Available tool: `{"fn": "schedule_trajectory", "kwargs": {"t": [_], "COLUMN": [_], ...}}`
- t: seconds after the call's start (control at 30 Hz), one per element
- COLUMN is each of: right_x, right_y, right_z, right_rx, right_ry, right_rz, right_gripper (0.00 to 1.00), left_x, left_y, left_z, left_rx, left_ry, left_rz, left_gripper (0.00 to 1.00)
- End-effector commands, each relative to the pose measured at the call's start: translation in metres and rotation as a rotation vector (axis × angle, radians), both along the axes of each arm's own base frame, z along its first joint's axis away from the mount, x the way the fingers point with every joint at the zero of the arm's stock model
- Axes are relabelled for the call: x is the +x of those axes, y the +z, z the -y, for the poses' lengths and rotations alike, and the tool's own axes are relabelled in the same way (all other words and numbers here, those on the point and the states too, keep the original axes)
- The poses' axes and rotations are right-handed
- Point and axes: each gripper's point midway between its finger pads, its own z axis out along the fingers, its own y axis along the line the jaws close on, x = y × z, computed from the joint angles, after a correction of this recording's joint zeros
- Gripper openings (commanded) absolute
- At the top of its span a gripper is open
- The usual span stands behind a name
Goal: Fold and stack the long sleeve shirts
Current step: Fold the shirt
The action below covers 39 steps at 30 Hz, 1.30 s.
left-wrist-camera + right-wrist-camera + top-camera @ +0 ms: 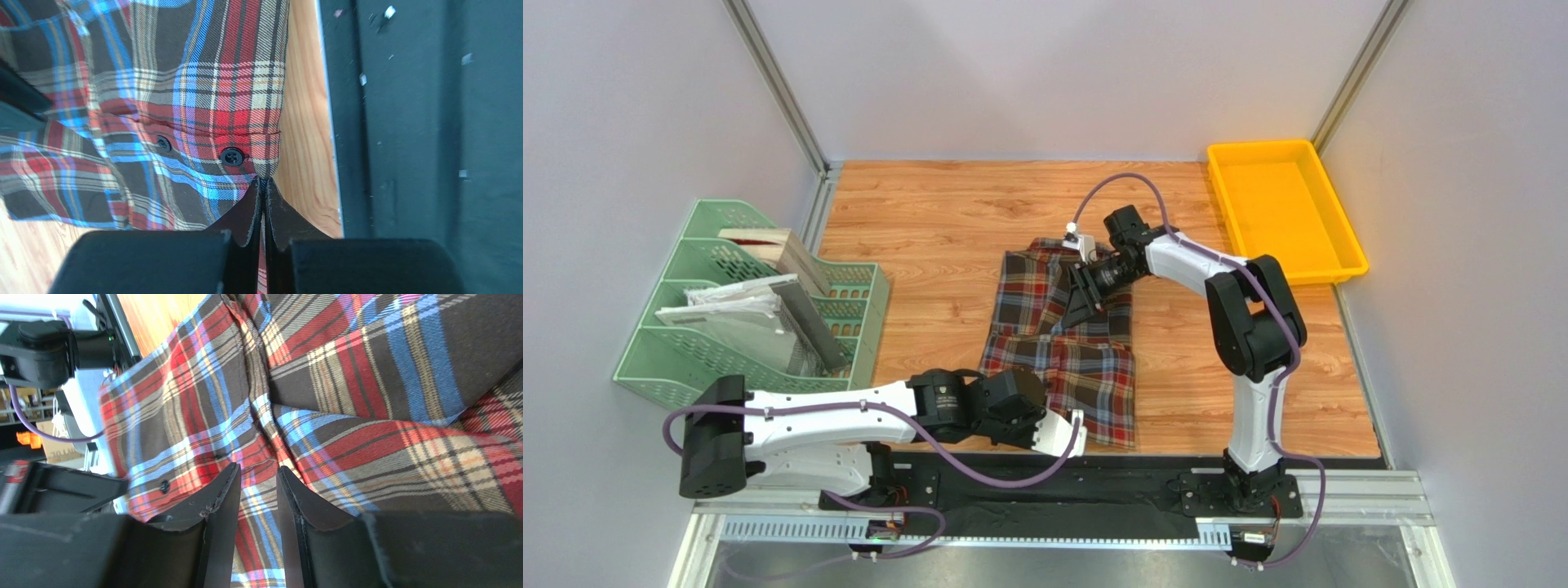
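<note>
The long sleeve shirt (1063,355), a brown, red, blue and cream plaid, lies crumpled and partly folded in the middle of the wooden table. My left gripper (1078,431) is at the shirt's near edge. In the left wrist view its fingertips (263,184) are shut, pinching the shirt's (184,92) edge just below two dark buttons. My right gripper (1078,284) reaches over the shirt's far part. In the right wrist view it (258,471) stands a little open, with the plaid cloth (368,386) right under the gap.
A green file rack (756,306) with papers stands at the left. A yellow tray (1277,208) sits at the back right. A black mat (430,122) runs along the table's near edge, close beside the left gripper.
</note>
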Motion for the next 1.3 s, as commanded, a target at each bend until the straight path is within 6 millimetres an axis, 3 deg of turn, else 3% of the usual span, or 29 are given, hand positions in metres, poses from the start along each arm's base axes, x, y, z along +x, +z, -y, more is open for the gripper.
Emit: {"fn": "schedule_trajectory", "kwargs": {"t": [0.0, 0.2, 0.43, 0.6, 0.7, 1.03, 1.27], "right_x": [-0.022, -0.034, -0.074, -0.102, -0.116, -0.13, -0.121], "right_y": [-0.017, -0.033, -0.05, -0.051, -0.049, -0.035, -0.018], "right_z": [-0.006, -0.008, -0.004, -0.003, -0.004, -0.008, -0.007], "right_rx": [0.007, -0.012, -0.054, -0.046, -0.044, -0.018, -0.018], "right_ry": [0.067, 0.091, 0.195, 0.251, 0.282, 0.339, 0.325], "right_rz": [-0.022, -0.038, -0.063, -0.084, -0.076, -0.083, -0.091], "right_gripper": [0.34, 0.32, 0.3, 0.3, 0.29, 0.29, 0.32], "left_x": [-0.019, -0.025, -0.026, -0.022, -0.016, 0.039, 0.073], "left_y": [0.028, 0.041, 0.064, 0.093, 0.099, 0.091, 0.085], "left_z": [0.007, 0.008, 0.01, 0.016, 0.018, 0.029, 0.042], "left_rx": [-0.061, -0.077, -0.126, -0.19, -0.196, -0.206, -0.238], "left_ry": [-0.003, -0.02, -0.011, -0.019, -0.013, 0.022, 0.021], "left_rz": [-0.097, -0.123, -0.122, -0.09, -0.075, -0.041, -0.026], "left_gripper": [0.0, 0.0, 0.0, 0.0, 0.0, 0.0, 0.0]}}
